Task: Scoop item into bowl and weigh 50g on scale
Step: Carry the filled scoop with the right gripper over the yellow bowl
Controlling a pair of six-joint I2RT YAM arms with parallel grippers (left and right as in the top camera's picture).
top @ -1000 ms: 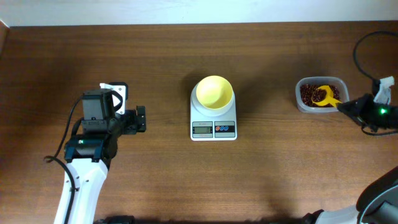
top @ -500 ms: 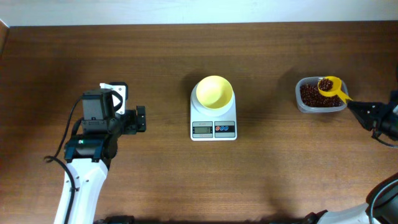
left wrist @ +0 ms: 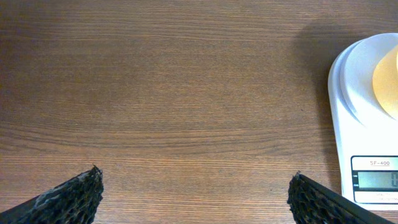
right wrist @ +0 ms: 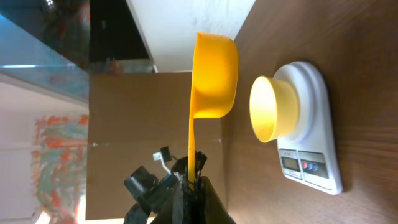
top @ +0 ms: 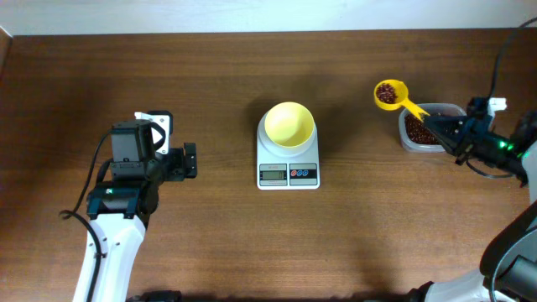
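Overhead: right gripper [top: 438,128] jaws clamped on scoop [top: 403,103] handle; beans [top: 386,92] aboard, upper right, between tub [top: 404,141] and scale [top: 288,172]. Empty bowl [top: 289,124] on scale.
Left wrist: left gripper [left wrist: 195,175] jaws apart, idle over bench [left wrist: 155,93].
Right wrist: scoop short of bowl. First pour, weighing outstanding.

In the overhead view the scale [top: 288,159] sits at the middle of the table [top: 252,243], with the bowl [top: 289,124] on its upper half, above the display. The container [top: 407,144] lies at centre right, with beans [top: 414,127] in it. The scoop [top: 390,93], also holding beans, hangs up-left of the container, between it and the bowl, its handle in the right jaws. The left jaws lie at centre left, well apart from the scale.
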